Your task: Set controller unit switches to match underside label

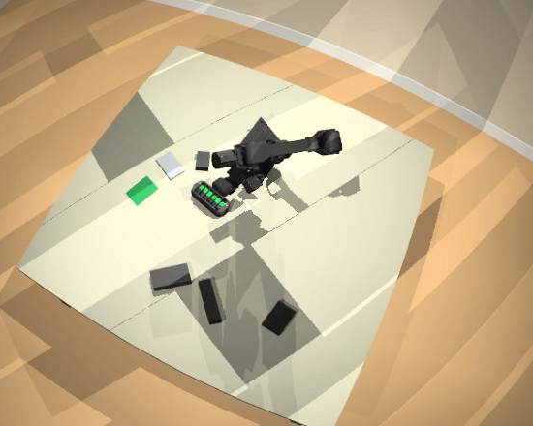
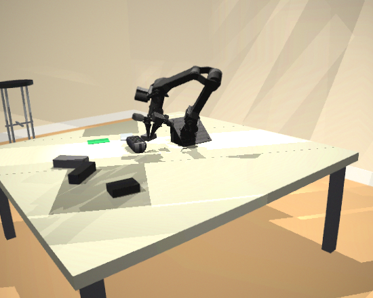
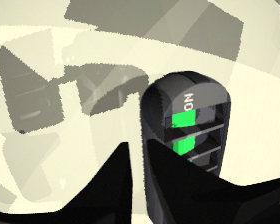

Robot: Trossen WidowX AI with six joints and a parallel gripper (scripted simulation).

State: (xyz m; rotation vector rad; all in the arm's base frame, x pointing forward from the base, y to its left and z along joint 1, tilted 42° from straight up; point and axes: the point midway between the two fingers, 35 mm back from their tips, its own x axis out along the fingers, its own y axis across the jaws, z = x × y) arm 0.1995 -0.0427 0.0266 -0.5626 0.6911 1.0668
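The dark grey controller unit (image 1: 206, 201) (image 2: 136, 143) (image 3: 191, 100) sits on its base on the bench with its switches facing up. Several switches show green, and "ON" is printed at its rounded end in the wrist view. My gripper (image 1: 235, 186) (image 2: 150, 133) (image 3: 138, 148) hangs just above the bench, close beside the unit's end nearest the arm base. Its fingers stand almost together with only a narrow gap, and nothing is between them. The label on the underside is hidden.
A green flat card (image 1: 142, 190) (image 2: 97, 141), a pale plate (image 1: 170, 165) and a small dark block (image 1: 203, 160) lie beyond the unit. Three dark blocks (image 1: 171, 277) (image 1: 210, 300) (image 1: 279, 317) lie near the front edge. The arm base (image 2: 188, 133) stands behind, and a stool (image 2: 13, 108) stands off the table.
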